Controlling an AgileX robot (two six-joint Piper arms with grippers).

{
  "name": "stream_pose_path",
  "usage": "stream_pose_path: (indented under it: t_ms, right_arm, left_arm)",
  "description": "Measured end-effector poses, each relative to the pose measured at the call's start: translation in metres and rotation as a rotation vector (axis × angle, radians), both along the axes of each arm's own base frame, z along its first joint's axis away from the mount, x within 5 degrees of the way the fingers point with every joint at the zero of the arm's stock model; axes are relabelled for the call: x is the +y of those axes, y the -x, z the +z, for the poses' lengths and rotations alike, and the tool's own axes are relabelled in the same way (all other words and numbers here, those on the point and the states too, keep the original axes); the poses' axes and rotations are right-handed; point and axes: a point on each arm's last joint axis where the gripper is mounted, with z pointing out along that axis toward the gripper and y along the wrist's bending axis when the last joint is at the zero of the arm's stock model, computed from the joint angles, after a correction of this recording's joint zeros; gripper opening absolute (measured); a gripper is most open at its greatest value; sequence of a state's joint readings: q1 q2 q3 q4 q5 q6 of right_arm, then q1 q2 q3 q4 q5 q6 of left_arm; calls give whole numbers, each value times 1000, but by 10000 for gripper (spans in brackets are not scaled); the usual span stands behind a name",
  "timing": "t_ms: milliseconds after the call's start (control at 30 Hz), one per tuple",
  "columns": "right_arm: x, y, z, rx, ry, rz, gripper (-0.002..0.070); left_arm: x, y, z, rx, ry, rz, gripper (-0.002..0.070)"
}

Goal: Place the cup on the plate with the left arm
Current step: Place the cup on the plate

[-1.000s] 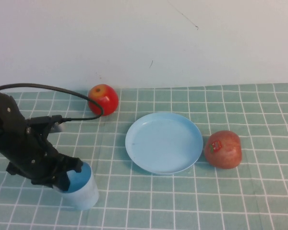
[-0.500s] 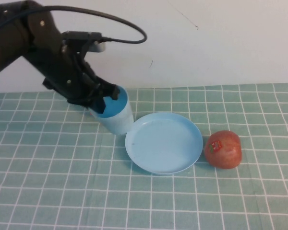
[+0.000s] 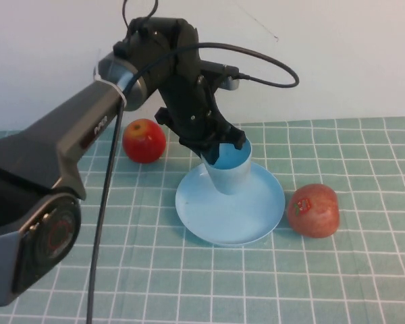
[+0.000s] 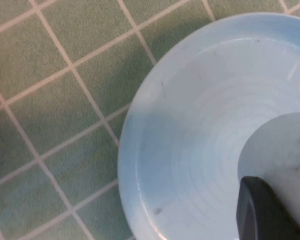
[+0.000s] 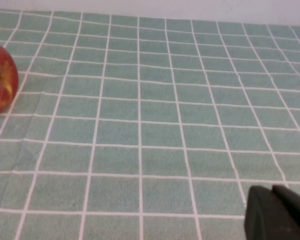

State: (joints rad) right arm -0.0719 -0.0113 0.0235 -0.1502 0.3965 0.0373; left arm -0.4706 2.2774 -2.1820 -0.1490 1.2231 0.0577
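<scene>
Now the left tool (image 3: pixel 219 150) is holding the cup (image 3: pixel 227 171) over the plate (image 3: pixel 256 216), having carried it there from beside the plate's far left rim half a second ago. Its fingers are clenching the cup's rim, and the cup's base is sitting at or just above the plate's surface. Only the right wrist view is showing the right tool (image 5: pixel 277 215), low over the bare table (image 5: pixel 155 130) near the stickered apple (image 3: pixel 313 210); whether it is parted cannot be told.
</scene>
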Motion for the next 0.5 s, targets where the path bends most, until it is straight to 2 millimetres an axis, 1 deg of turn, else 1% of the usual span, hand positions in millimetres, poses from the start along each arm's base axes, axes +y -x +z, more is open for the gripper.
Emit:
stream_pose_path:
  t_ms: [100,233,333,367,433,500]
  right_arm:
    - [0,0,0,0,0,0,-2]
    - [0,0,0,0,0,0,-2]
    - [0,0,0,0,0,0,-2]
    - [0,0,0,0,0,0,-2]
    - [0,0,0,0,0,0,-2]
    - [0,0,0,0,0,0,-2]
  left_arm:
    - [-4,-8,-19,23,-14,-1,13]
    - [-6,-12,-42,60,-35,0,13]
    - [-6,-13,-46,67,-39,0,31]
    - [-6,-13,-46,67,-39,0,53]
    - [-6,-13,-45,63,-37,0,123]
    - [-6,-14,-44,65,-35,14,233]
